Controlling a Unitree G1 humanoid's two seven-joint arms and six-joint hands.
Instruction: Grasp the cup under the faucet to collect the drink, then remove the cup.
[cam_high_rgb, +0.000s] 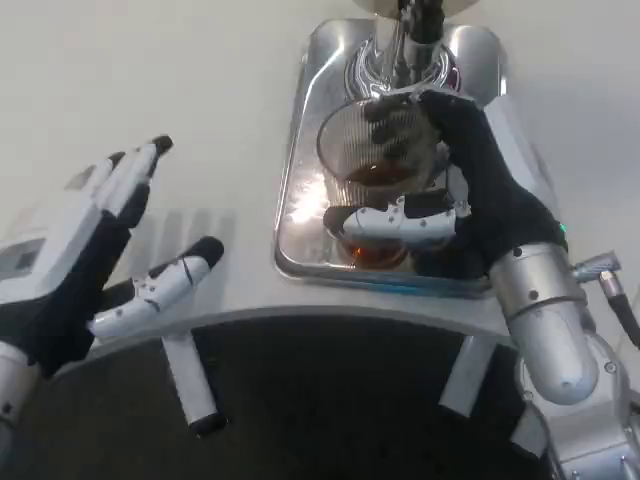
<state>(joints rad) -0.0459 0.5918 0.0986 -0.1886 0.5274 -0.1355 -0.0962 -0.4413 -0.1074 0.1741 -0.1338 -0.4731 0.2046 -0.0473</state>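
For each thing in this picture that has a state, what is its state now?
Ribbed clear glass cup: upright, partly filled with brown drink, under the faucet.
Chrome faucet: above the cup; flow cannot be seen.
Right hand: grips the cup.
Left hand: open, holding nothing.

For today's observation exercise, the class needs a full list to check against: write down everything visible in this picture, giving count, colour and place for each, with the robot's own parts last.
cup: one, clear ribbed, with brown drink in the bottom, held in the right hand above the tray.
faucet: one, shiny metal, top centre, above the cup.
tray: one, silver metal, centre right on the table.
table: one, white, curved near edge, with white legs below.
right hand: one, black and white, wrapped around the cup.
left hand: one, black and white, at the left, fingers spread, holding nothing.
right forearm: one, silver, lower right.
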